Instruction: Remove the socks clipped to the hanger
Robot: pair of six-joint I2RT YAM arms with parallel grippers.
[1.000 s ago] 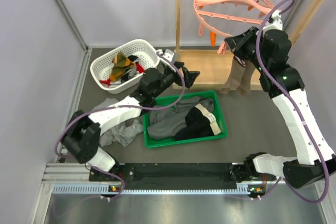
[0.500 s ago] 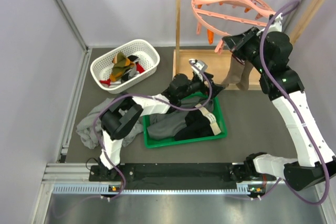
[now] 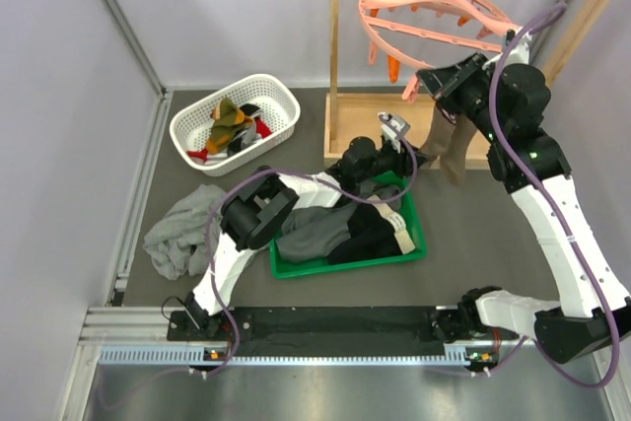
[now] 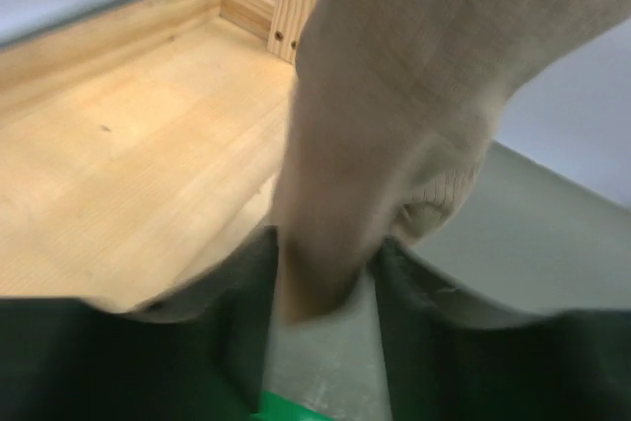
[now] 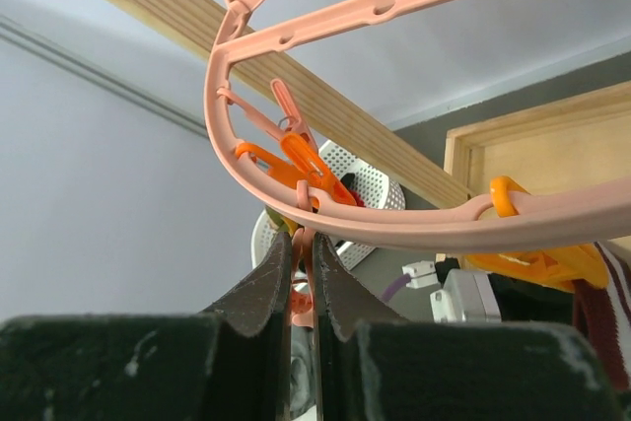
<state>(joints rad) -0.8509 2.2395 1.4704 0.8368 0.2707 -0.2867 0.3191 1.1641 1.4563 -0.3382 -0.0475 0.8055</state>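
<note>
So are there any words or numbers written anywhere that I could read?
None: no words, numbers, brands or labels can be read on the hanger, the tan sock, the white basket or the green tray.

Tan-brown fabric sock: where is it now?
Top view, right of centre: the tan-brown fabric sock hangs below the round pink plastic clip hanger, over the wooden rack base, its toe between the fingers of the left gripper.
</note>
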